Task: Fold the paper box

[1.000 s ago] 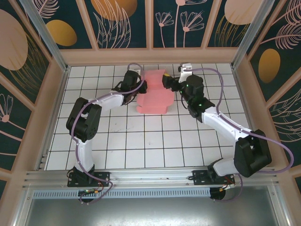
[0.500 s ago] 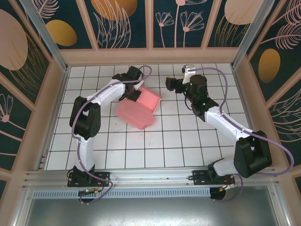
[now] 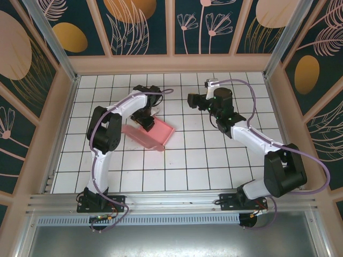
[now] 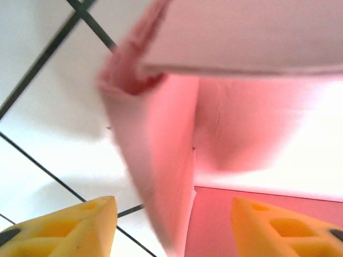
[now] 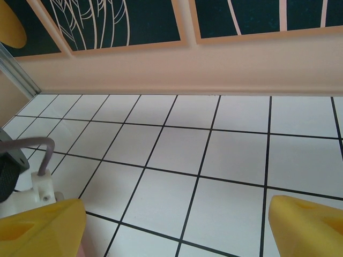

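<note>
The pink paper box (image 3: 154, 136) lies low on the white tiles left of centre, as a shallow open tray with raised walls. My left gripper (image 3: 148, 120) hangs over its far edge. In the left wrist view a blurred pink wall of the box (image 4: 161, 160) stands between the yellow fingers (image 4: 91, 225). The left gripper (image 4: 171, 203) is open, and neither pad touches the card. My right gripper (image 3: 193, 100) is to the right of the box and apart from it. In its wrist view the right gripper (image 5: 177, 206) is open over bare tiles.
A beige back wall board (image 5: 214, 69) runs along the far edge of the tiled floor (image 3: 177, 160). Metal frame posts (image 3: 51, 37) stand at the back corners. Part of the left arm and its grey cable (image 5: 37, 144) show at the left of the right wrist view.
The left arm swung the box from the back centre toward the left and down onto the tiles, then its jaws opened. The right gripper stayed open and shifted slightly.
</note>
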### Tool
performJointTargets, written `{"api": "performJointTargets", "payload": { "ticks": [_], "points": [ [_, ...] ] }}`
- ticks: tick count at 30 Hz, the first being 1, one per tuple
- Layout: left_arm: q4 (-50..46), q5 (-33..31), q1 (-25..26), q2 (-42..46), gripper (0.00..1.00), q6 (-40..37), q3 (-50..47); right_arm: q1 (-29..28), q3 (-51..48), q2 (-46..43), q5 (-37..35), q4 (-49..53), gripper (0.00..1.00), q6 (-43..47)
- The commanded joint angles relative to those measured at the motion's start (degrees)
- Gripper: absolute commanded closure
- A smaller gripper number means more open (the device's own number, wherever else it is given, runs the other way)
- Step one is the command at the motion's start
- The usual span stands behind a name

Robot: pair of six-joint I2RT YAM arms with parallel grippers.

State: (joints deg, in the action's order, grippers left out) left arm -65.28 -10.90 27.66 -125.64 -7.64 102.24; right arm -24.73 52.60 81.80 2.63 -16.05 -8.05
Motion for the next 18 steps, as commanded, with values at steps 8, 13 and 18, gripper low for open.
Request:
{"api": "performJointTargets", "payload": {
  "ticks": [8, 13, 18],
  "points": [
    [10.9, -6.0, 0.0, 4.2, 0.05, 6.3, 6.1, 0.4, -0.1, 2.7, 3.0, -1.8, 0.11, 0.4],
    [28.3, -11.5, -0.2, 15.9, 0.01, 16.1, -4.7, 0.0, 0.7, 5.8, 5.3, -1.5, 0.11, 0.3],
    [38.7, -14.1, -4.5, 29.7, 0.01, 26.3, -17.7, -2.2, 1.8, 9.4, 5.0, -1.3, 0.11, 1.6]
  ]
}}
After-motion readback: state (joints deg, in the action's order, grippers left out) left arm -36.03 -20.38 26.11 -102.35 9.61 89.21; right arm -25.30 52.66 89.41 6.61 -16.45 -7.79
